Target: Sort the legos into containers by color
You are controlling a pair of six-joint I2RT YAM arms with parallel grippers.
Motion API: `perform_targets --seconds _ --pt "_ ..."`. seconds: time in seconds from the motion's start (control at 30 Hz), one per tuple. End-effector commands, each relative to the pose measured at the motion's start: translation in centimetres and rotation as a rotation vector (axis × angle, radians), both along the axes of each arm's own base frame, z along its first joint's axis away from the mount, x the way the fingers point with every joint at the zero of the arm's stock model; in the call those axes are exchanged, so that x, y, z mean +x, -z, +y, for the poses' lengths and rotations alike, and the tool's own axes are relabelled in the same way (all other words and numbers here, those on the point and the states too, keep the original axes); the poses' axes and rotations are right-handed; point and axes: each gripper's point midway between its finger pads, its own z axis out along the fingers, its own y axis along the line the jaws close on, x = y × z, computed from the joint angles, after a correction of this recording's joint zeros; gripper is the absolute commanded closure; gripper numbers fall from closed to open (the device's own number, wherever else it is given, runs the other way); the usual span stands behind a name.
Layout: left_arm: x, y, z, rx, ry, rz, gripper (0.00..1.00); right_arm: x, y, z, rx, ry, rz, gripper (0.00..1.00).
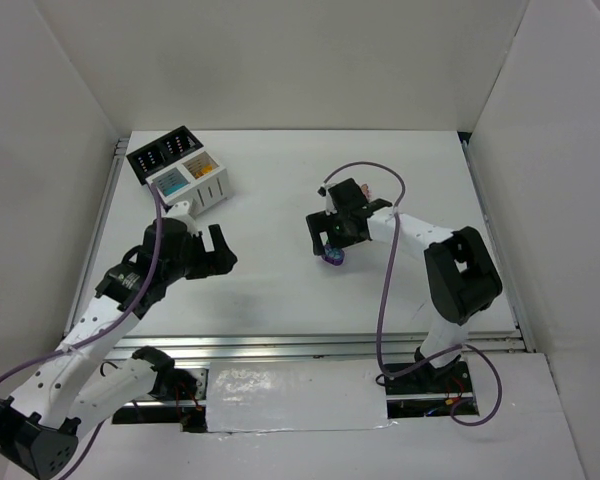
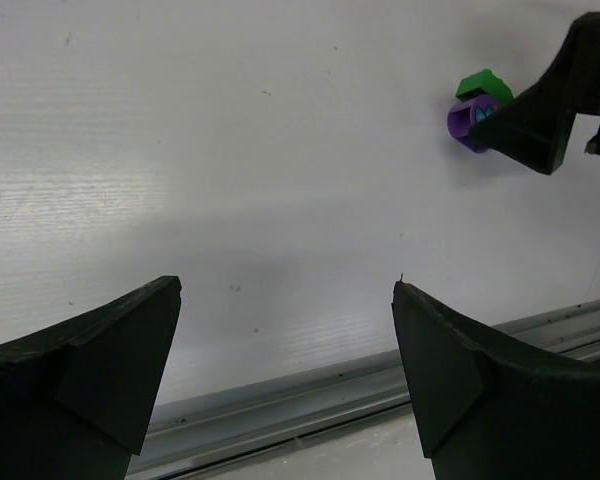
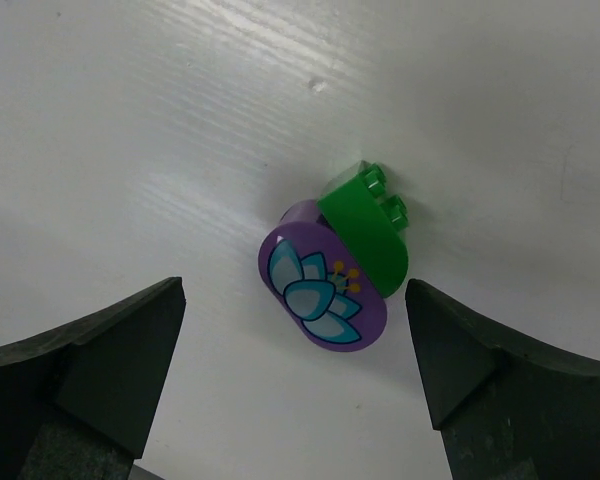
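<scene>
Two legos lie together on the white bench [image 1: 400, 170], right of its middle. One is a purple brick [image 3: 325, 297] with a blue-and-white lotus printed on its rounded face. The other is a green brick [image 3: 368, 232] touching it on the far side, its studs pointing away.

The right claw [image 3: 295, 290] hangs over the pair with its jaws spread wide, one finger on either side, and neither finger touches a brick. In the left wrist view, one black finger [image 2: 540, 110] of that claw covers part of the purple brick.

The left claw [image 2: 285, 290] is also spread wide and holds nothing. It is over bare bench on the left side, close to the metal rail [image 2: 310, 400] along the near edge.

The containers sit near the far left corner, well apart from both bricks and set askew to the bench edges. A black pair [image 1: 140, 165] lies farther back and is joined to a white pair [image 1: 213, 192] in front. Teal shows in one white compartment and orange-yellow in the other; the black pair's contents are too small to tell.
</scene>
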Motion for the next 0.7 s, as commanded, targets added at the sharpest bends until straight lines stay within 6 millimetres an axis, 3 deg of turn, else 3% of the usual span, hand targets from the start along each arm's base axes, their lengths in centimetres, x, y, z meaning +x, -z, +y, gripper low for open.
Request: perform_targets --seconds 0.0,0.1,0.2,0.37,0.53,0.67 --pt "0.0 -0.7 -1.2 -0.023 0.073 -0.034 0.00 1.2 0.2 -0.5 -0.088 0.004 -0.006 0.02" --pt "0.1 -0.8 -1.4 -0.029 0.084 -0.039 0.00 0.6 1.1 0.1 -0.100 0.016 0.028 0.03" --pt "0.2 -1.0 -1.5 -0.029 0.087 -0.045 0.00 0.4 2.1 -0.9 -0.196 0.088 0.025 0.04" --pt "0.1 -0.9 -2.0 -0.049 0.112 -0.045 0.00 0.2 2.3 -1.3 -0.207 0.129 0.018 0.07" --pt "0.0 -1.0 -1.9 -0.046 0.113 -0.049 0.00 0.1 2.9 -0.9 -0.189 0.138 0.011 0.38" --pt "-0.1 -1.1 -1.8 -0.047 0.110 -0.054 0.01 0.2 2.7 -1.0 -0.201 0.149 -0.002 0.45"
